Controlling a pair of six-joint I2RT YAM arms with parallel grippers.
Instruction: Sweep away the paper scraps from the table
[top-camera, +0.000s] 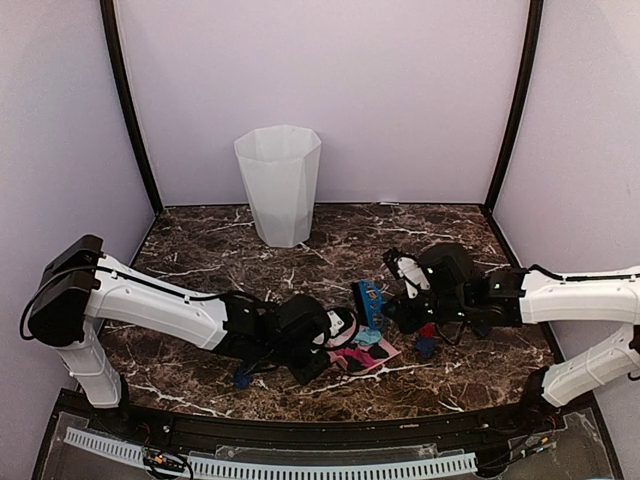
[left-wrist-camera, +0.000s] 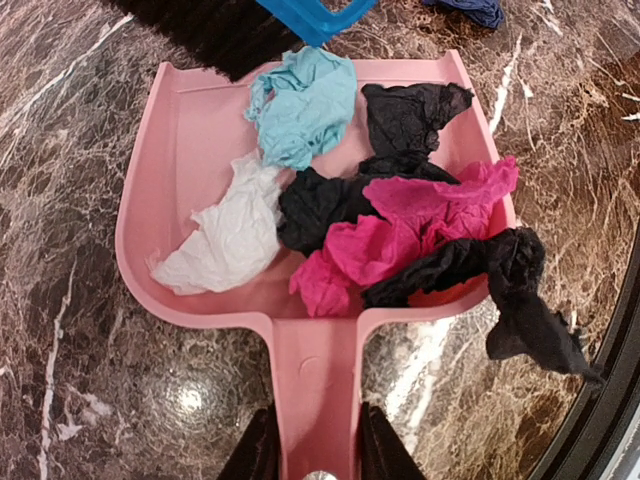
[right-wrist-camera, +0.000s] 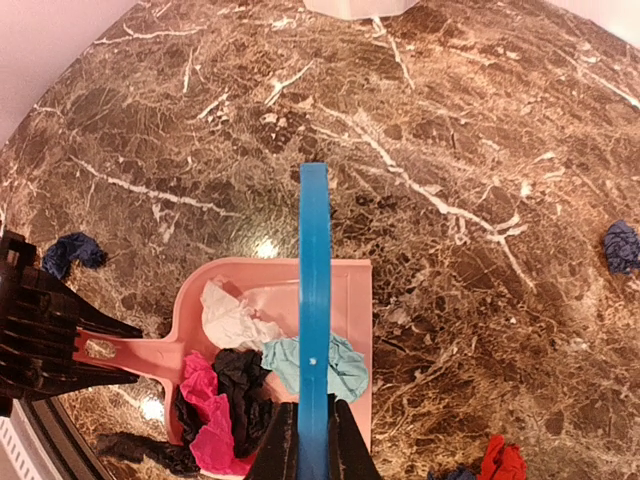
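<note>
My left gripper (left-wrist-camera: 318, 430) (top-camera: 335, 328) is shut on the handle of the pink dustpan (left-wrist-camera: 190, 150) (top-camera: 390, 352), which lies flat on the table (top-camera: 200, 250). Teal (left-wrist-camera: 300, 105), white (left-wrist-camera: 230, 235), black (left-wrist-camera: 400, 120) and magenta (left-wrist-camera: 420, 225) paper scraps lie in the pan. One black scrap (left-wrist-camera: 530, 310) hangs over its side wall. My right gripper (right-wrist-camera: 313, 425) (top-camera: 395, 300) is shut on the blue brush (right-wrist-camera: 314, 300) (top-camera: 369, 303), held over the pan's mouth. Loose on the table are a red scrap (right-wrist-camera: 500, 460) and navy scraps (right-wrist-camera: 620, 245) (right-wrist-camera: 70, 250).
A white ribbed bin (top-camera: 279, 185) stands at the back of the table, left of centre. The black front rim (top-camera: 300, 425) runs past the dustpan's side wall. Lilac walls close in the table on three sides.
</note>
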